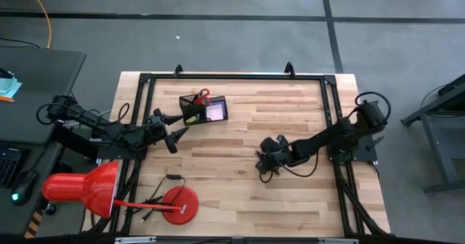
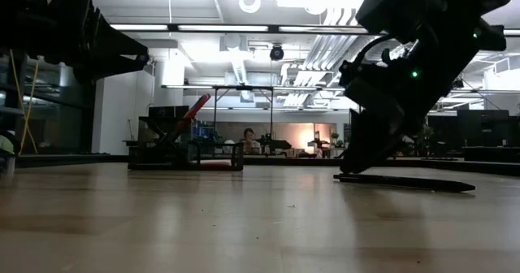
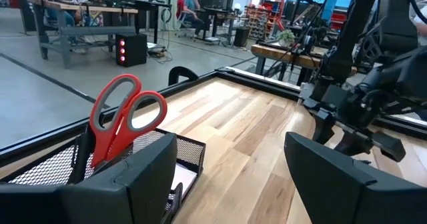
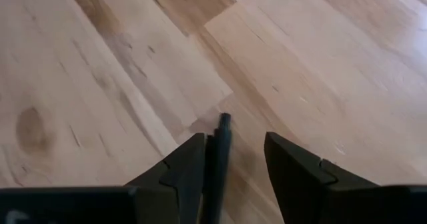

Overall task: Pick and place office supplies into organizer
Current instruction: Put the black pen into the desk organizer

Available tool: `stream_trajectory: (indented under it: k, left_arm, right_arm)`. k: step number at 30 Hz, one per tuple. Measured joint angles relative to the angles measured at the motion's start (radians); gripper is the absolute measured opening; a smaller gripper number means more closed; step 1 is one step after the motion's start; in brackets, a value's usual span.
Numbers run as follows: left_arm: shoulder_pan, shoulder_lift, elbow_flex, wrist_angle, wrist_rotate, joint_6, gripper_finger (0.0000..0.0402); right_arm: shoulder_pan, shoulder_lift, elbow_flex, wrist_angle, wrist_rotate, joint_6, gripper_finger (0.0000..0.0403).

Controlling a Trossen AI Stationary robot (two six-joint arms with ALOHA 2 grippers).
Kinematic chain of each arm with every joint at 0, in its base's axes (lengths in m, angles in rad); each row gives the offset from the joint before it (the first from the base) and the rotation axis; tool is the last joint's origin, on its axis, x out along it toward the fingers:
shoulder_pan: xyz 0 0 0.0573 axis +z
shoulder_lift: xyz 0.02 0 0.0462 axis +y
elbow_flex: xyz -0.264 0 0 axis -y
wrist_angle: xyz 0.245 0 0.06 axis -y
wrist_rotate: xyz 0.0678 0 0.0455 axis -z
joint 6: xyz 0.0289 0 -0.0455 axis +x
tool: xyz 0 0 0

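Evidently the step in hand was the pickup of a pen (image 4: 217, 159): the right gripper (image 4: 233, 174) stood low over the bare wood on the right half of the table (image 1: 240, 193), its fingers parted with the slim black pen lying on the wood between them, against one finger and clear of the other, so nothing was clamped. In the low view the pen (image 2: 406, 182) lay flat on the tabletop under that gripper (image 2: 357, 163). The organizer (image 1: 204, 107) sat well apart, toward the far left of the table, with the red-handled scissors (image 3: 120, 121) already standing in one compartment and a purple pad (image 1: 216, 111) in the other. The left gripper (image 1: 174, 131) hung just beside the organizer, its fingers spread and empty. The next move probably called for closing the right fingers squarely on the pen, lifting it clear, then carrying it left and far to the organizer; being so thin and flat on the wood, the pen might well roll or slip from the pinch.
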Motion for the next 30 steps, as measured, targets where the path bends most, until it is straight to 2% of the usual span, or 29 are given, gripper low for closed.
stream_trajectory:
  k: [13, 17, 24, 26, 30]
  left_arm:
    - [0.000, 0.000, 0.000, -0.006, 0.000, 0.000, 0.0266]
    - [0.000, 0.000, 0.000, -0.006, 0.000, 0.000, 0.0266]
    - [0.000, 0.000, 0.000, -0.006, 0.000, 0.000, 0.0266]
    - [0.000, 0.000, 0.000, -0.006, 0.000, 0.000, 0.0266]
    - [0.000, 0.000, 0.000, -0.006, 0.000, 0.000, 0.0266]
  right_arm:
    - [0.001, 0.067, 0.003, 0.060, 0.016, -0.016, 0.0136]
    - [0.001, 0.069, 0.002, 0.072, 0.032, -0.007, 0.0109]
    - [0.000, 0.069, 0.001, 0.105, 0.025, -0.007, 0.0017]
    - [-0.001, 0.069, 0.000, 0.140, 0.011, -0.030, 0.0010]
    - [-0.002, 0.073, -0.002, 0.236, 0.004, -0.083, 0.0027]
